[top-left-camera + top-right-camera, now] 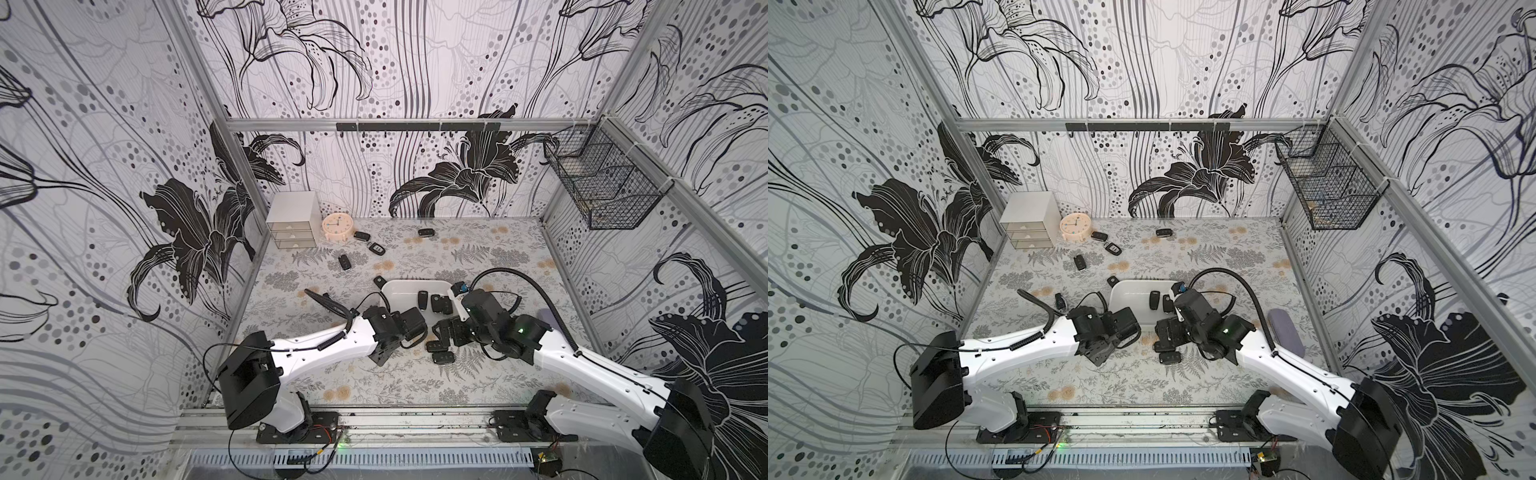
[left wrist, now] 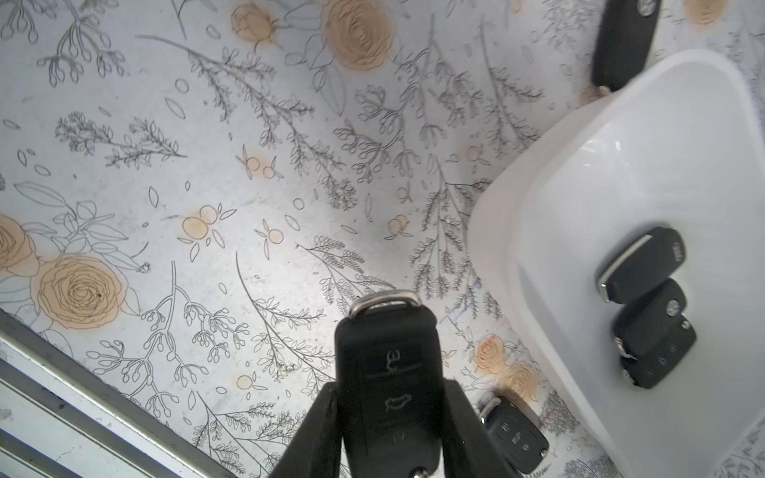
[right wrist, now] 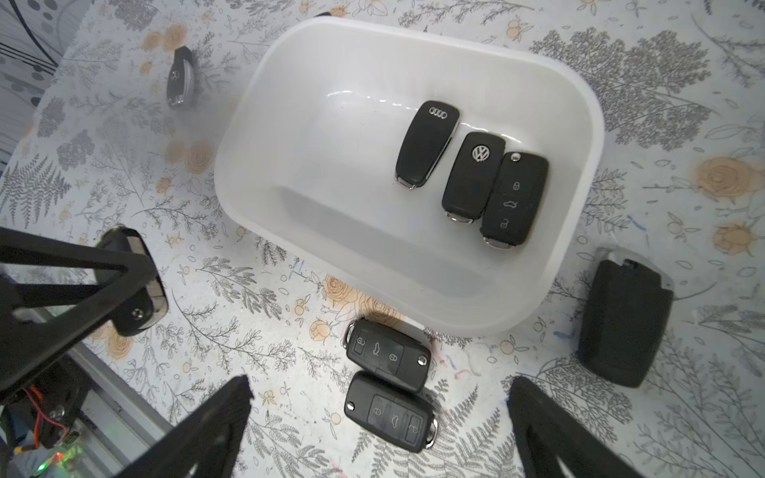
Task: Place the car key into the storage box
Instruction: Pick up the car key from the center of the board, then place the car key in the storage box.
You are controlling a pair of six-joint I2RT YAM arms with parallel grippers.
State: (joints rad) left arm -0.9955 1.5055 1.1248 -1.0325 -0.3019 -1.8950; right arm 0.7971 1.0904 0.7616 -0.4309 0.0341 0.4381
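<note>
My left gripper (image 2: 389, 397) is shut on a black car key (image 2: 389, 364) with three buttons and a silver loop. It holds the key above the patterned table, beside the storage box and not over it. The storage box (image 1: 409, 286) is a shallow white bin in both top views (image 1: 1125, 291), and three black keys (image 3: 472, 178) lie in it. My right gripper (image 3: 381, 387) is open over two flip keys (image 3: 389, 409) lying on the table by the box's near wall (image 3: 393, 281). In the right wrist view the left gripper's finger (image 3: 82, 265) covers part of the held key (image 3: 155, 296).
Loose keys lie toward the back (image 1: 344, 262) (image 1: 426, 232), one by the box's far corner (image 1: 379, 281), and a larger black fob (image 3: 625, 323) beside the box. A white drawer cabinet (image 1: 293, 226) and clock (image 1: 337, 227) stand back left. A wire basket (image 1: 602, 187) hangs right.
</note>
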